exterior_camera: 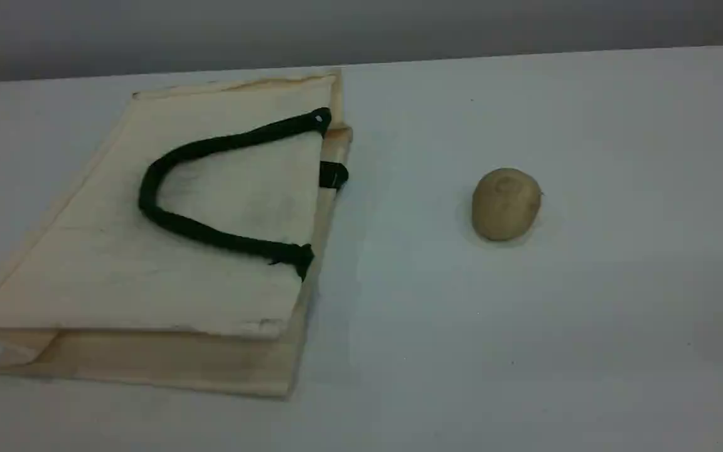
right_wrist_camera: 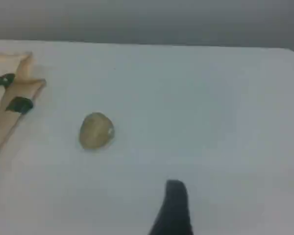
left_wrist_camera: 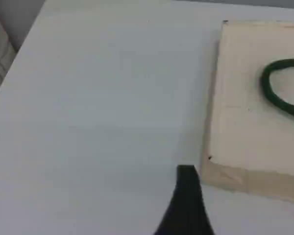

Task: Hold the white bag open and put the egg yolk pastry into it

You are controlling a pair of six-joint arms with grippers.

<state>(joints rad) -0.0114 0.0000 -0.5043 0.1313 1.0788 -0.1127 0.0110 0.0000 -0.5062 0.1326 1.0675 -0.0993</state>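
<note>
Presently the table (exterior_camera: 587, 351) carries the bag (exterior_camera: 117, 276) lying flat and closed at the left, its handle (exterior_camera: 148, 191) resting on the top panel. The pastry (exterior_camera: 506, 204) sits to its right, well apart, on bare table. The left gripper (left_wrist_camera: 187, 196) and the right gripper (right_wrist_camera: 174, 205) each stand closed and empty, touching neither item.

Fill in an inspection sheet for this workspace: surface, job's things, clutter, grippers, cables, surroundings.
Surface: pale table, smooth.
Job's things: white bag lies flat and closed, with its dark green handle on top. The egg yolk pastry sits apart on the table, on the bag's mouth side.
Clutter: nothing seen.
Grippers: left gripper is over the table beside the bag. Right gripper is over the table near the pastry. Both are closed, holding nothing.
Cables: nothing seen.
Surroundings: grey wall behind the table.
</note>
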